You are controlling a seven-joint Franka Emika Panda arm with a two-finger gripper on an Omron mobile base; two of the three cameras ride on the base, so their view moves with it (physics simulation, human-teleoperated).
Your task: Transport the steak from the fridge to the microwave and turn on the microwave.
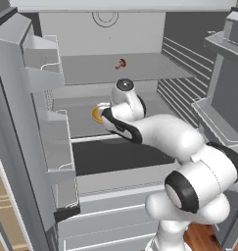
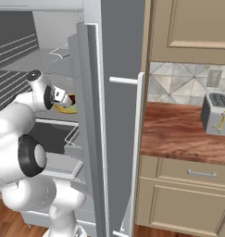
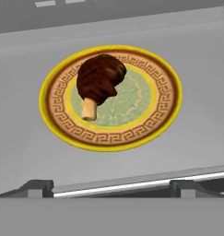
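While gripper (image 3: 111,186) gapes wide, steak (image 3: 100,79) on yellow plate (image 3: 164,117), grey fridge shelf (image 3: 201,138).

The steak (image 3: 100,79) at the upper middle of the hand view looks dark, lumpy and faintly glossy, with a pale matt stub. Under it the plate (image 3: 165,73) seems glazed, with a shiny yellow rim and a patterned brown band. The fridge (image 1: 22,88) shelves look like smooth matt grey plastic. At right in the right base view, the countertop (image 2: 178,134) is polished reddish wood grain, and the toaster (image 2: 215,113) is brushed grey metal.
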